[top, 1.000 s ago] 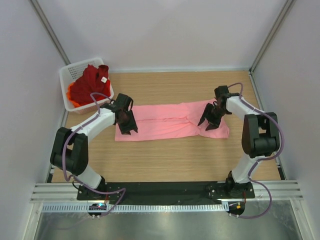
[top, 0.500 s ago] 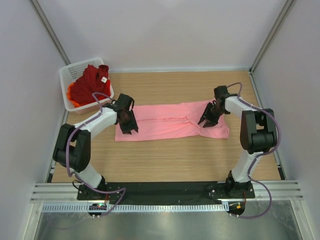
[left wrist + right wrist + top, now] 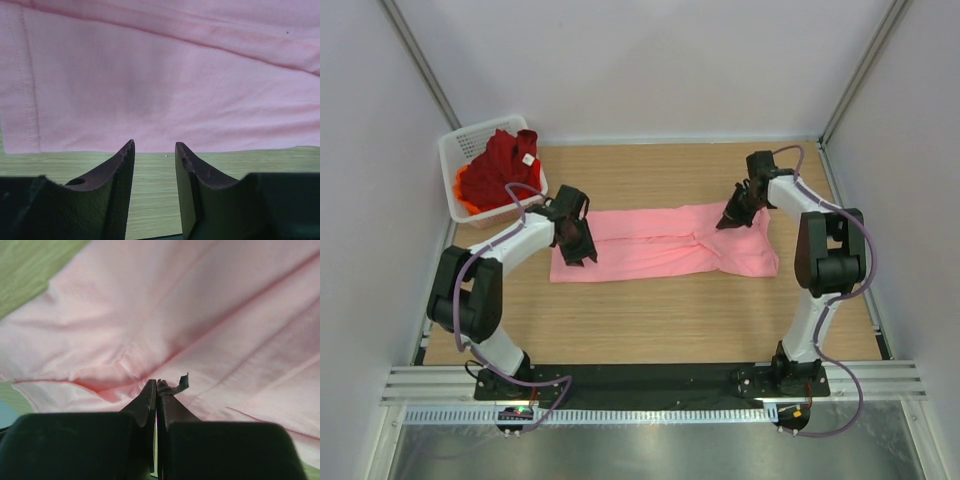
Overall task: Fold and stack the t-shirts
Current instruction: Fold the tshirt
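My right gripper (image 3: 157, 386) is closed, empty, just over the pink t-shirt (image 3: 660, 245); my left gripper (image 3: 154, 152) stands half open, empty, the hem just ahead

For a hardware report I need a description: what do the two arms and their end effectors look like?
The left arm and right arm both have white link shells and bulky black joint housings. A grey-purple cable loops along each. The left end effector and right end effector are black, each with two tapered fingers. No markings show.

Bright, even light, faint shadows; wrist views blur up close.
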Tool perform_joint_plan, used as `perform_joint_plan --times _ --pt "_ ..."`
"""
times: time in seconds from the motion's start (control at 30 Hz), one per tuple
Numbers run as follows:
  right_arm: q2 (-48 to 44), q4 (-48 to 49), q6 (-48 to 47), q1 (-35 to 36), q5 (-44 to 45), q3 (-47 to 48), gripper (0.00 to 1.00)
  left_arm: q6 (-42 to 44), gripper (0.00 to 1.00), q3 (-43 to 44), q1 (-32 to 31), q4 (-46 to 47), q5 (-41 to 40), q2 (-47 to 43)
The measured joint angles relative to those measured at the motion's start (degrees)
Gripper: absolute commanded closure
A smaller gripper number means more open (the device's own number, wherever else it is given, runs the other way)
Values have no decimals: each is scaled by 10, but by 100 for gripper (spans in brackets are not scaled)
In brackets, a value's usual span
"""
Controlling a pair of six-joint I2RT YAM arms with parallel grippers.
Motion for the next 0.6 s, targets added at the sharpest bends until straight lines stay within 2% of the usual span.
perform_joint_plan --times 0.03,0.07,0.1,0.13,0.37,0.6 --pt "10 -6 -1 1 0 20 91 0 61 1 0 0 0 1" --pt "13 -5 -2 2 0 30 70 0 61 2 0 0 0 1" --pt "12 -5 0 3 1 31 63 0 61 3 0 0 0 2" --pt "3 -2 0 3 2 20 60 0 61 3 0 0 0 2" --pt "-80 0 2 5 5 -111 58 0 61 3 0 0 0 3" --pt "-84 10 10 5 5 -146 59 0 61 3 0 0 1 3"
